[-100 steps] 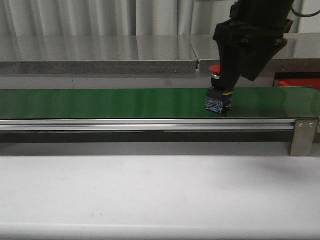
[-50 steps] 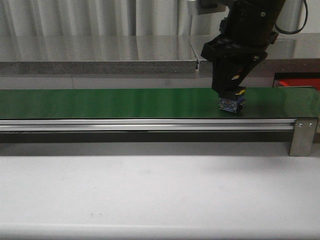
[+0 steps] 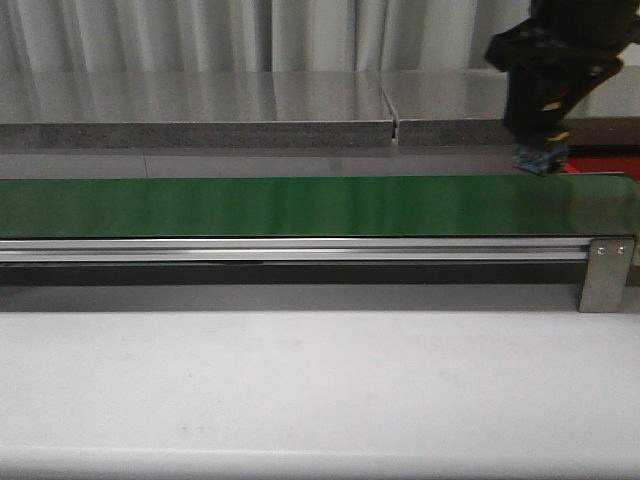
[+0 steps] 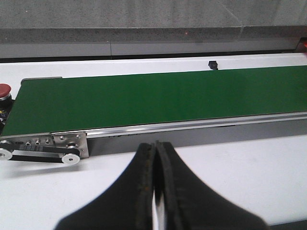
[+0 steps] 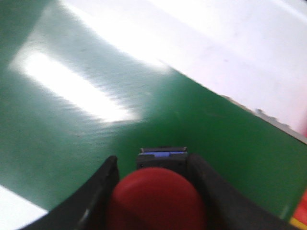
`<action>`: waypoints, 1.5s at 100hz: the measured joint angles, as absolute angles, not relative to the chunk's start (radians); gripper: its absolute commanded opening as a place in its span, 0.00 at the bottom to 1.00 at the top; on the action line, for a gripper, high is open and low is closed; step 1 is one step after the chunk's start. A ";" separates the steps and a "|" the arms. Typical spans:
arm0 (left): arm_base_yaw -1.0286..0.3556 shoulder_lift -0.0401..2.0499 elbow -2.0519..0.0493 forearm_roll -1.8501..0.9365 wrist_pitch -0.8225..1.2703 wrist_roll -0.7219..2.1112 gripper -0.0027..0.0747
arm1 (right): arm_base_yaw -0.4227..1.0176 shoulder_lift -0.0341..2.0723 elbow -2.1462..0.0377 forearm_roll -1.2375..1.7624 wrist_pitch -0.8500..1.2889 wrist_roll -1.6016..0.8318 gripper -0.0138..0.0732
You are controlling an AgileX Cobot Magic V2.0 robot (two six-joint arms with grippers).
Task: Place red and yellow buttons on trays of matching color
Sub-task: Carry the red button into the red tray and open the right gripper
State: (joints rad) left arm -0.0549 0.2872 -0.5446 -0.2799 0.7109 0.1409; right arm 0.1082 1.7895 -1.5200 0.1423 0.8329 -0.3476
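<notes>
We've got the red button [image 5: 157, 201] pinched between the right gripper [image 5: 153, 191] fingers, held clear above the green conveyor belt [image 3: 250, 205] near its right end. In the front view only the button's blue base [image 3: 540, 160] pokes out under the black gripper body; the red cap is hidden there but fills the right wrist view, w/ a finger hugging each side.

Left gripper [image 4: 156, 191] is parked over the white counter [image 4: 230, 163] in front of the belt, fingers pressed together, nothing btwn them.

A bit of red shows just behind the belt's right end, prob. the red tray [image 3: 600, 168], but it's mostly cut off so we can't be sure of its edges.

What could go wrong from here, as we judge it:
- grip sits on the rounded cap/neck, so the button could swivel or slip out during the carry, esp. if the arm swings fast
- tray is barely in view; a misjudged release could drop the button on the tray rim or back on the belt
- letting go from too high, it may bounce or tip over
- another red cap [image 4: 4, 90] sits at the belt's far end in the left wrist view; if the belt runs, it could travel on before we're back for it
</notes>
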 measured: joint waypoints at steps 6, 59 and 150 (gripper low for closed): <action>-0.055 0.287 -0.545 -0.280 0.711 0.141 0.01 | 0.052 1.789 -1.520 0.142 0.821 -0.333 0.26; -0.055 0.287 -0.545 -0.280 0.711 0.141 0.01 | -0.269 1.864 -1.526 0.199 0.708 -0.234 0.26; -0.055 0.287 -0.545 -0.280 0.711 0.141 0.01 | -0.287 2.316 -2.015 0.299 0.849 -0.226 0.46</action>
State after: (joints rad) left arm -0.0549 0.2872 -0.5446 -0.2799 0.7109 0.1409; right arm -0.2875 2.3157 -2.0153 0.2990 0.8491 -0.2260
